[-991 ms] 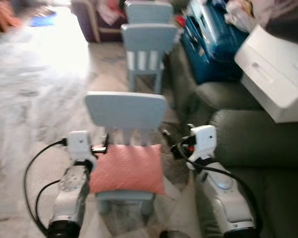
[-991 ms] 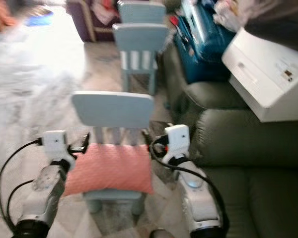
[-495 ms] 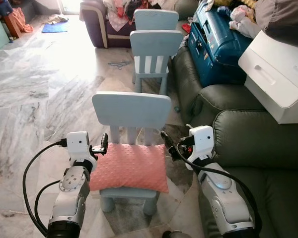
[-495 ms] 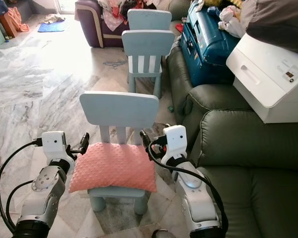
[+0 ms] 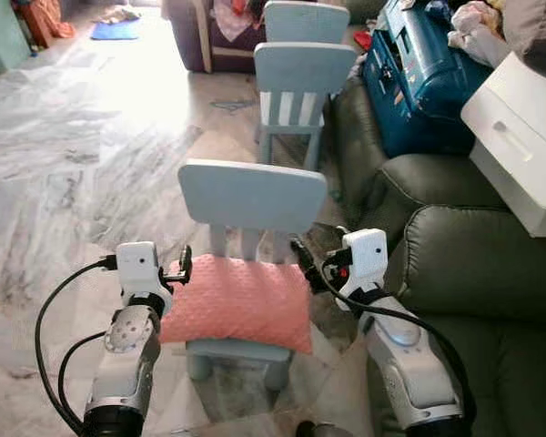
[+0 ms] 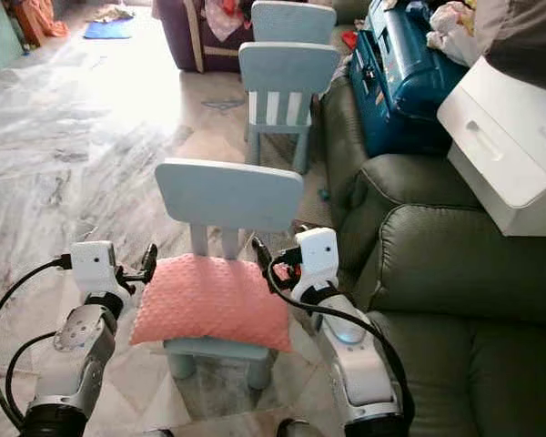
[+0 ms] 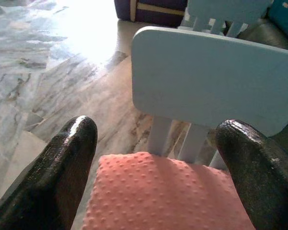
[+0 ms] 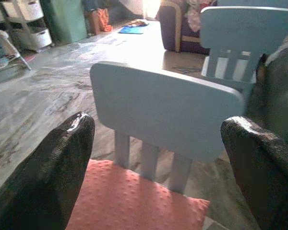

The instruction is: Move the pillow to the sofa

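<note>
Pillow, salmon-pink with a dotted textured cover: lies flat on the seat of the nearest pale-blue child's chair, its rear edge against the backrest slats. The grey-green upholstered sofa stands just beside the chair on the robot's right.

Left gripper: at the pillow's left rear corner, fingers spread wide, holding nothing. Right gripper: at the right rear corner, fingers likewise spread wide and empty.

Risks, as judged:
- Both grippers sit near the backrest. Closing there may pinch only a corner of the soft cover, so the pillow would sag or slip out on lifting.
- A finger may catch a backrest slat and drag or tip the light chair.
- Swinging right, the pillow may snag on the sofa arm.

Containers: a blue hard-shell case rests on the sofa further back, contents not discernible. A white box-like unit stands on the sofa, closed.
</note>
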### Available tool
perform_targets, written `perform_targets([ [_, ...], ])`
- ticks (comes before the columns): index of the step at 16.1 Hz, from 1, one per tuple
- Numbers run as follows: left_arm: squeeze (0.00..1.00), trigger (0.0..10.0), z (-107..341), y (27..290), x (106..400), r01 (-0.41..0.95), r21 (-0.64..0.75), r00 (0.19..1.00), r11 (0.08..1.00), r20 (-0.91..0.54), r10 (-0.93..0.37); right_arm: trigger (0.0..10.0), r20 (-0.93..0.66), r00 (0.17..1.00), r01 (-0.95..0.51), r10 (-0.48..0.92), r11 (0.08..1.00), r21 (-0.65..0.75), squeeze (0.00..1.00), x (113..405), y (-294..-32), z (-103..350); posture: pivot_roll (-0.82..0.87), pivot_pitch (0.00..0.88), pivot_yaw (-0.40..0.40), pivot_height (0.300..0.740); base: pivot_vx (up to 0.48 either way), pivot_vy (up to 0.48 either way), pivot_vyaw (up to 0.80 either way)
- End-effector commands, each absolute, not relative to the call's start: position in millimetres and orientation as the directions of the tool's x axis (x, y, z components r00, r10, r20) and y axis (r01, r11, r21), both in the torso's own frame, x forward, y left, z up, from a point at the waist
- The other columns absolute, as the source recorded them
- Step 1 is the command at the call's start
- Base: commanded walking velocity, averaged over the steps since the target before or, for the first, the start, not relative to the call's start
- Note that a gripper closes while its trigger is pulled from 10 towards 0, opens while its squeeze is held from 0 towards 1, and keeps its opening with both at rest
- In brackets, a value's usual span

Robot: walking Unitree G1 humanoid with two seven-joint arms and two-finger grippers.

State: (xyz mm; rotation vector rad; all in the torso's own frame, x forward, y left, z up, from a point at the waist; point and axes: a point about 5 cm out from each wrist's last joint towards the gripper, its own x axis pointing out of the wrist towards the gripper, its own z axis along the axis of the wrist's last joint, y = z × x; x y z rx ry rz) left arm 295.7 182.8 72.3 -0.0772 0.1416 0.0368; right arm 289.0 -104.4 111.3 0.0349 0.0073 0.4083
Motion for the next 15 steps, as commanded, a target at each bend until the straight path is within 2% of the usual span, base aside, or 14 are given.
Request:
perform_targets([
  [1, 0.0, 10.0, 67.8, 183.0, 293.0, -0.04, -0.066, 0.987, 0.997, -0.16, 0.029, 10.0, -0.005, 0.922, -0.387, 0.387, 0.921, 0.037, 0.0, 287.6, -107.3, 110.1, -0.11, 0.139, -0.024, 0.74, 0.0, 0.0, 0.0],
  [7, 0.0, 10.0, 74.4, 192.7, 296.7, -0.031, -0.029, 0.991, 0.999, -0.128, 0.027, 10.0, -0.005, 0.923, -0.383, 0.384, 0.922, 0.055, 0.0, 288.1, -105.1, 108.9, -0.09, 0.146, -0.021, 0.74, 0.0, 0.0, 0.0],
  [15, 0.0, 10.0, 71.9, 187.7, 295.1, -0.016, -0.046, 0.991, 0.999, -0.134, 0.009, 10.0, -0.004, 0.927, -0.375, 0.376, 0.925, 0.064, 0.0, 288.7, -106.9, 109.4, -0.1, 0.146, -0.022, 0.74, 0.0, 0.0, 0.0],
])
